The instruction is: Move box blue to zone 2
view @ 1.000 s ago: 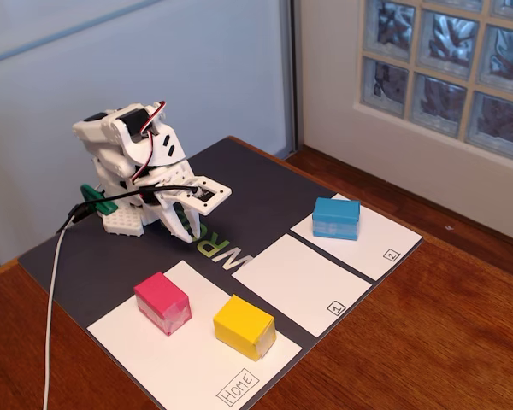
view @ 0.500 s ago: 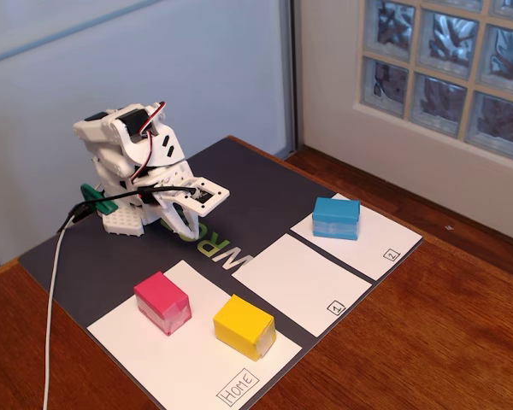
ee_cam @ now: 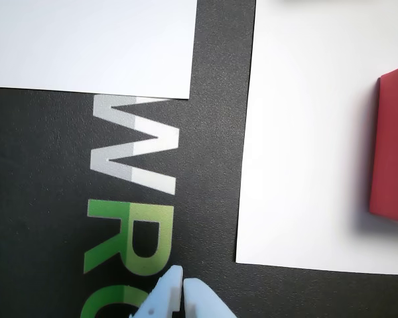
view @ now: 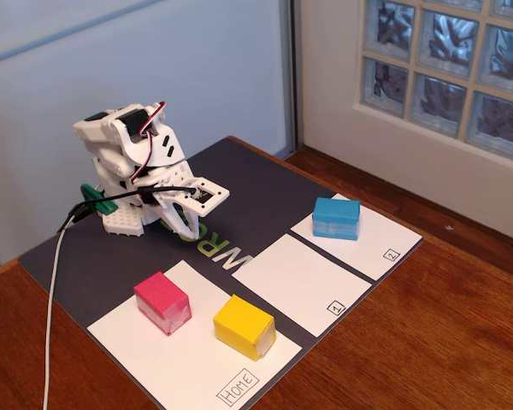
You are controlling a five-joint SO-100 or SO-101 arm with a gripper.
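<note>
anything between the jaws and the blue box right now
In the fixed view, only bare dark mat and a corner of the empty sheet marked 1 lie between the gripper and the blue box.

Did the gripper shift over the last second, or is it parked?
It's parked. The gripper stayed in place, by the green "WRO" lettering on the mat; only its jaws closed over the last second. It is shut and empty.
</note>
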